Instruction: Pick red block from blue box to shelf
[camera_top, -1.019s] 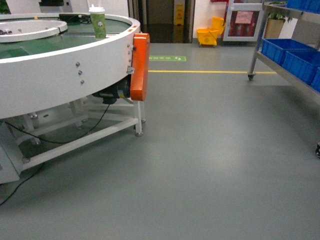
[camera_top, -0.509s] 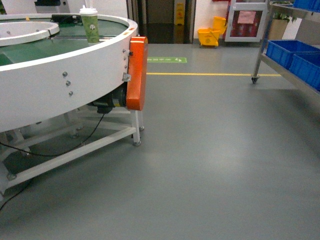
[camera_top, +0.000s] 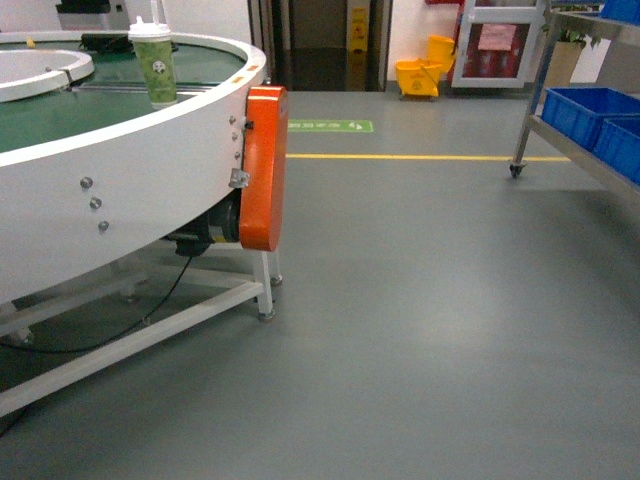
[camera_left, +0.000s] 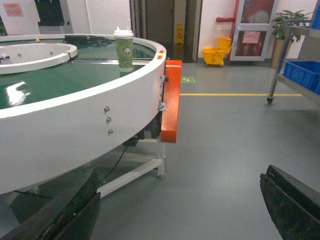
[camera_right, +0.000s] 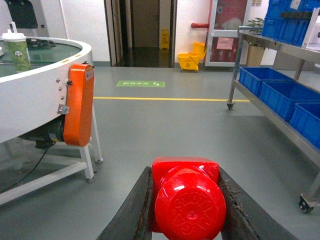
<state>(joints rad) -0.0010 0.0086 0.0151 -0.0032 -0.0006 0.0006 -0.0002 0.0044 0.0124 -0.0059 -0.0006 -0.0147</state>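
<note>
The red block (camera_right: 187, 195), a small red brick with its round stud facing the camera, sits clamped between the dark fingers of my right gripper (camera_right: 185, 175), which is shut on it above the grey floor. My left gripper (camera_left: 180, 176) is open, its fingers (camera_left: 70, 210) wide apart with only floor between them. The shelf (camera_right: 280, 122), a stainless steel rack on casters, stands along the right side and also shows in the head view (camera_top: 530, 100). Blue boxes are in view on the shelf. Neither gripper shows in the head view.
A white round conveyor table (camera_top: 120, 200) with an orange guard (camera_top: 262, 165) fills the left; a paper cup (camera_top: 153, 65) stands on it. Dark blue crates (camera_right: 280, 95) sit on the shelf. A yellow mop bucket (camera_top: 420, 72) stands far back by a doorway.
The head view has rolled forward: the conveyor table has grown and slid left, and the shelf's caster has drifted right and lower in the frame.
</note>
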